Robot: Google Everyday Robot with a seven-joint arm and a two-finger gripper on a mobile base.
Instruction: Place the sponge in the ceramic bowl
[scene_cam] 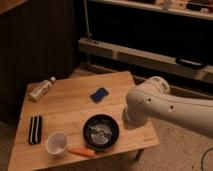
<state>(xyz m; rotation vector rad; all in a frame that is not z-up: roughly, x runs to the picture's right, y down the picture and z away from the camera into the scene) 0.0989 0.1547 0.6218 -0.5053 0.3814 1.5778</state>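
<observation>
The sponge [99, 94], a small flat blue pad, lies on the wooden table [67, 107] right of its middle. The ceramic bowl [101, 132], a wide shallow black dish with pale swirl lines inside, sits near the table's front edge, below the sponge. My white arm [165, 107] comes in from the right and its thick wrist hangs over the table's right edge beside the bowl. The gripper is out of view in this camera view.
A small bottle [41, 90] lies at the table's back left corner. A black-and-white striped oblong item [35, 129] rests at the front left. A white cup [56, 143] and an orange carrot [81, 151] sit near the front edge, left of the bowl. Dark shelving runs behind.
</observation>
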